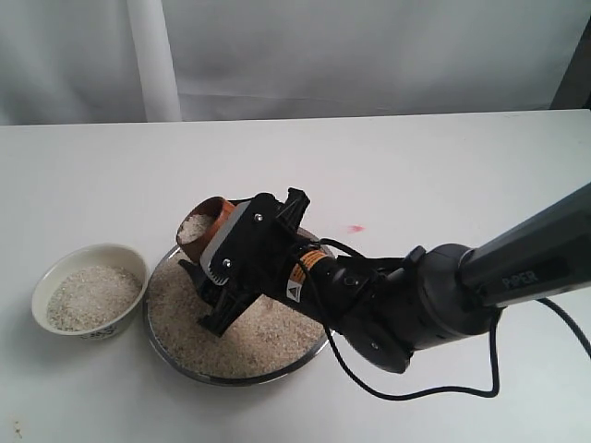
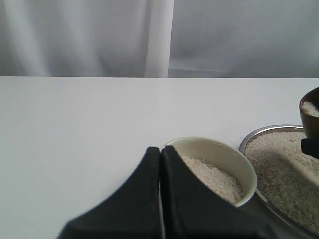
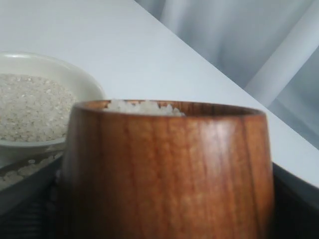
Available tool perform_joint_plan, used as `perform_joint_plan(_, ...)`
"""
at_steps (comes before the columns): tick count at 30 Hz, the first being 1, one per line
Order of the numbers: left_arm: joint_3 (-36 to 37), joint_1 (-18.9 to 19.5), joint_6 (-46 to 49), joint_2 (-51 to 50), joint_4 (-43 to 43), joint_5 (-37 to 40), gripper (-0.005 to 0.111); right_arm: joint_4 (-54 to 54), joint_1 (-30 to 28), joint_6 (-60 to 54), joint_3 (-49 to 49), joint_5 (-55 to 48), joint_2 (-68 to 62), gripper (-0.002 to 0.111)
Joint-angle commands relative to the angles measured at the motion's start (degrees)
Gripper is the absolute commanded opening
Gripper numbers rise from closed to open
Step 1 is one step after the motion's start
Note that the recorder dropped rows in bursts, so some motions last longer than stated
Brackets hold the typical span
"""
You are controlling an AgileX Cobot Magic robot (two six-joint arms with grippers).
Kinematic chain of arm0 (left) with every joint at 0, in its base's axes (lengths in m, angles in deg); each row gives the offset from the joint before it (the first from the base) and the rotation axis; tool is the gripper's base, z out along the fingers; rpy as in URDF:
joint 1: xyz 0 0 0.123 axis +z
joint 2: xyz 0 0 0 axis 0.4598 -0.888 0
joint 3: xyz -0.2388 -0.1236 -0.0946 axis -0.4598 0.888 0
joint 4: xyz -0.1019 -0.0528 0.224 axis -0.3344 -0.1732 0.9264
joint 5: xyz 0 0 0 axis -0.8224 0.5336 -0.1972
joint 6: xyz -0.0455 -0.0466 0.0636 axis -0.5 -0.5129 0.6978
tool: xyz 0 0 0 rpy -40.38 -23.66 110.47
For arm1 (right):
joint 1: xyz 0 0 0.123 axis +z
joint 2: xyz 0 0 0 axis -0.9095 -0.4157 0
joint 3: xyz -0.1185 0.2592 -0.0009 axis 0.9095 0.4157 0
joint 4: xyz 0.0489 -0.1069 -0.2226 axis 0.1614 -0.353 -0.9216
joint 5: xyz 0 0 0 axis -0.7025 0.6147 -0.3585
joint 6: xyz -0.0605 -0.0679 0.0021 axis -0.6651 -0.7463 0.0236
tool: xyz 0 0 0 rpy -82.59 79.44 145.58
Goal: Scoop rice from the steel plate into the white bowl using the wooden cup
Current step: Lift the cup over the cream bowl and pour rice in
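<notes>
One loaded cup point(image 1: 205, 221), mid-transfer.

Exterior view: the right tool point(image 1: 217, 263) grasps the cup, jaws wide around its body. The cup sits above the upper-left edge of the plate point(image 1: 231, 379), its mouth leaning a little toward frame left. Rice point(image 1: 194, 228) fills it close to the rim. The plate holds a broad bed of rice. The bowl point(image 1: 92, 247) is at lower left, just beside the plate, apart from it and part full. The left tool is not seen here. The bench point(image 1: 416, 166) is otherwise bare.

Left wrist view: the left tool point(image 2: 160, 152) is clenched, fingers pressed together, nothing in it. It sits in front of the bowl point(image 2: 209, 143); can't tell if it touches. The plate point(image 2: 259, 132) is at lower right of frame and the cup point(image 2: 310, 112) is cut off at the right edge, with rice showing on top.

Right wrist view: the cup point(image 3: 169, 169) fills the frame and looks upright, with grains point(image 3: 142, 106) heaped just over the lip. The bowl point(image 3: 75, 74) is behind it at left of frame.

Step in hand, judged: carry and pour.
- Keep the cup level on the way across; it's brim-full, so any extra tilt likely drops grains on the bench between plate and bowl.
- Move toward frame left in the exterior view until the mouth is over the bowl's centre, not its rim.
- Stay low and tip slowly. The bowl already holds rice and a fast dump may bounce grains out.
- Don't loosen the grip while tipping, since smooth rounded wood could slip.
- Watch the left tool, parked near the bowl.
</notes>
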Motion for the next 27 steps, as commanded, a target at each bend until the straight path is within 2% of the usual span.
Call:
perform_joint_plan(1, -0.2, -0.2, -0.2, 0.1, -0.5, -0.4, 0.0, 0.4, -0.5, 0.3, 0.3, 2.2, 0.6, 0.0)
perform_joint_plan(8, -0.2, -0.2, -0.2, 0.1, -0.5, -0.4, 0.0, -0.3, -0.5, 0.3, -0.3, 1.9, 0.9, 0.0)
perform_joint_plan(11, -0.2, -0.2, -0.2, 0.1, -0.5, -0.4, 0.0, -0.3, -0.5, 0.1, -3.2, -2.6, 1.2, 0.0)
perform_joint_plan(15, -0.2, -0.2, -0.2, 0.1, -0.5, -0.4, 0.0, -2.1, 0.7, -1.9, -10.2, -13.6, 1.6, 0.0)
perform_joint_plan(17, -0.2, -0.2, -0.2, 0.1, -0.5, -0.4, 0.0, -4.9, 2.8, -4.5, -19.0, -27.7, 1.6, 0.0)
perform_joint_plan(19, -0.2, -0.2, -0.2, 0.1, -0.5, -0.4, 0.0, -7.2, 3.9, -5.0, -25.8, -37.6, 1.2, 0.0)
perform_joint_plan(23, -0.2, -0.2, -0.2, 0.1, -0.5, -0.4, 0.0, -12.4, 6.4, -7.6, -37.4, -53.1, -2.0, 0.0)
perform_joint_plan(27, -0.2, -0.2, -0.2, 0.1, -0.5, -0.4, 0.0, -15.7, 9.2, -14.4, -43.8, -57.3, -5.3, 0.0)
